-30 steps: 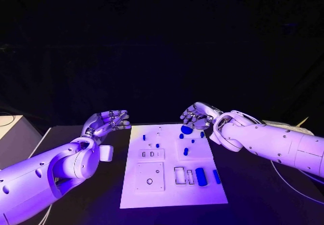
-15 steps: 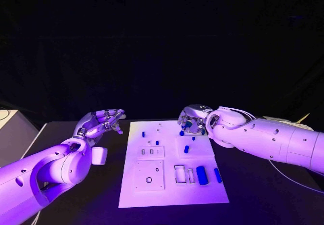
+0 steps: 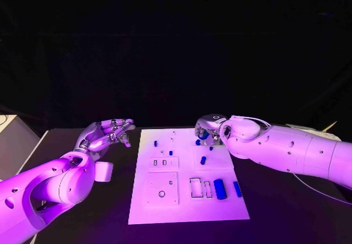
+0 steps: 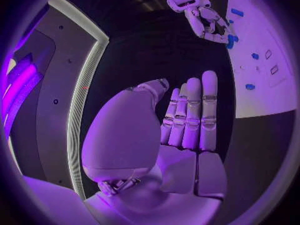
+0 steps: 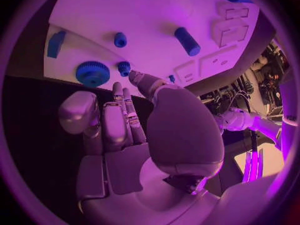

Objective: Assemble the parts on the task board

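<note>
The white task board lies in the middle of the black table. Small blue parts lie on it: a peg, a short cylinder, a thick cylinder and a bar. My right hand hovers low over the board's far right corner, its fingers reaching down beside the blue gear and a small blue peg; nothing is in its grasp. My left hand floats left of the board, fingers apart and empty, also seen as the left hand.
Recessed white sockets sit in the board's near half. A pale box stands at the table's left edge. A thin cable runs along the table on the right.
My right hand has lowered and drawn in over the blue gear at the board's far right corner. The left hand has barely shifted. The camera view has moved slightly.
</note>
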Robot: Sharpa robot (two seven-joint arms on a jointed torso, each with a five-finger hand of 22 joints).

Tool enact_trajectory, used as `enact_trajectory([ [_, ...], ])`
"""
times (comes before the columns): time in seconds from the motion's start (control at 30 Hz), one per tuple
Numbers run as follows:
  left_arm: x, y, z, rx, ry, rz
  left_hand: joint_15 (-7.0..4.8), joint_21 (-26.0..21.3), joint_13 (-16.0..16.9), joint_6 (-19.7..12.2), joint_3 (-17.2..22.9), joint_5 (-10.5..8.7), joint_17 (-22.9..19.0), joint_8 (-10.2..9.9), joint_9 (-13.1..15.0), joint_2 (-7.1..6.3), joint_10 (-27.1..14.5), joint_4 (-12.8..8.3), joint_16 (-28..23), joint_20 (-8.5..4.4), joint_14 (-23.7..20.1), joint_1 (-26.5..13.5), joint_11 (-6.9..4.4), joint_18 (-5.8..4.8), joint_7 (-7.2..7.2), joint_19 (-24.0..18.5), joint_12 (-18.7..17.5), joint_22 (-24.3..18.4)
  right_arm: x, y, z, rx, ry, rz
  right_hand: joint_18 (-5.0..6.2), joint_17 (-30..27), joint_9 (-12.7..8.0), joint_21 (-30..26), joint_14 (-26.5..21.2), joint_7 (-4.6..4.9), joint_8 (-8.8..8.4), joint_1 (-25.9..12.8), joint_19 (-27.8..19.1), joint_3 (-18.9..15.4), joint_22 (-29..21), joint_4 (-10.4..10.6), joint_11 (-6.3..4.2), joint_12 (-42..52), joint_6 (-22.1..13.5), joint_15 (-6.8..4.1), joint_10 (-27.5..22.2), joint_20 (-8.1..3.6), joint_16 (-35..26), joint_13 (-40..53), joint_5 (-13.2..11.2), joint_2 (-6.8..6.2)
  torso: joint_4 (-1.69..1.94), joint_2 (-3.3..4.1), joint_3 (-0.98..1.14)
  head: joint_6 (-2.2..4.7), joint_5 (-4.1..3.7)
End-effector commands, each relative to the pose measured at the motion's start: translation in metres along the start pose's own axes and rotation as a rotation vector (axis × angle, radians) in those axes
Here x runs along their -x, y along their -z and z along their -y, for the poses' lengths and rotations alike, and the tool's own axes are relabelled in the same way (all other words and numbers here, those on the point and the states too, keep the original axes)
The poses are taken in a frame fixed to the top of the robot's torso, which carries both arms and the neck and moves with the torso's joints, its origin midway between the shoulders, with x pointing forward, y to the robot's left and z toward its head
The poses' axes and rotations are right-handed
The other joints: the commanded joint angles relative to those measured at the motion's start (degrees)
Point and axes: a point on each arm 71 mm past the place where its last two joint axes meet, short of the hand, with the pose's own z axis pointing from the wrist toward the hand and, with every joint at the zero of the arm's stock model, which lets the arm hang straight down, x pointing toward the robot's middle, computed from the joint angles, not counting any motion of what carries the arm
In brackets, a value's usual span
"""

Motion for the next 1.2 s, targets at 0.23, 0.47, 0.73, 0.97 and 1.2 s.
enact_trajectory([
  [0.23,-0.0013,0.0003,0.0020,-0.008,0.001,-0.022,-0.03,0.28,0.07,-0.21,0.31,-0.23,0.11,0.27,0.09,-0.22,0.07,-0.09,0.36,0.11,0.23,-0.53,0.06,0.64,0.06,-0.41,-0.22,0.11,-0.0027,-0.0024,0.0002,-0.024,0.050,-0.011,-0.17,0.71,0.31,0.34,2.11,0.03,-0.25,0.29,0.44,-0.50,0.58,0.31,0.18,-0.10,-0.22,0.35,-0.32,0.48,1.01,0.21,0.14,-0.18,0.38,0.61,-0.08,0.33,-0.21],
  [0.47,-0.0007,0.0005,0.0022,-0.006,0.001,-0.023,-0.03,0.55,0.08,-0.27,0.34,-0.24,0.14,0.26,0.12,-0.24,0.02,-0.08,0.50,0.13,0.23,-0.60,0.08,0.64,0.07,-0.45,-0.22,0.27,-0.0051,-0.0036,-0.0006,-0.027,0.049,-0.019,-0.13,0.86,0.51,0.65,2.09,0.06,-0.13,0.22,0.34,-0.44,0.92,0.65,0.19,0.02,-0.12,0.38,0.10,0.59,1.36,0.40,0.51,0.18,0.56,0.84,-0.11,0.29,-0.28],
  [0.73,0.0001,0.0007,0.0024,-0.004,0.000,-0.022,0.00,0.75,0.08,-0.33,0.35,-0.24,0.17,0.24,0.14,-0.26,-0.03,-0.04,0.61,0.14,0.21,-0.70,0.11,0.64,0.11,-0.51,-0.23,0.39,-0.0092,-0.0042,-0.0018,-0.025,0.049,-0.036,-0.12,1.15,1.03,1.39,2.02,0.10,0.44,0.39,0.19,-0.04,1.80,1.00,0.17,0.16,0.74,0.40,1.08,0.76,1.91,0.75,0.88,0.72,0.73,1.04,-0.18,0.29,-0.43],
  [0.97,0.0011,0.0008,0.0023,-0.001,0.000,-0.022,0.00,0.75,0.08,-0.33,0.35,-0.24,0.17,0.24,0.14,-0.26,-0.03,-0.04,0.61,0.14,0.21,-0.70,0.11,0.64,0.11,-0.51,-0.23,0.39,-0.0106,-0.0043,-0.0019,-0.027,0.046,-0.045,-0.12,1.68,1.91,2.47,2.01,0.03,1.51,1.01,0.05,0.87,3.10,0.99,-0.14,0.50,2.38,0.20,3.21,0.82,2.70,1.36,1.09,1.38,0.85,1.11,-0.25,0.28,-0.54],
  [1.2,0.0017,0.0009,0.0021,0.001,-0.001,-0.022,0.00,0.75,0.08,-0.33,0.35,-0.24,0.17,0.24,0.14,-0.26,-0.03,-0.04,0.61,0.14,0.21,-0.70,0.11,0.64,0.11,-0.51,-0.23,0.39,-0.0081,-0.0041,-0.0032,-0.021,0.041,-0.003,-0.16,2.12,3.47,3.72,1.99,-0.69,3.12,2.30,-0.17,2.84,4.66,0.37,-0.92,0.50,4.58,-0.37,5.66,0.53,3.51,2.24,-0.65,2.73,1.18,1.29,-0.41,0.49,-0.86],
])
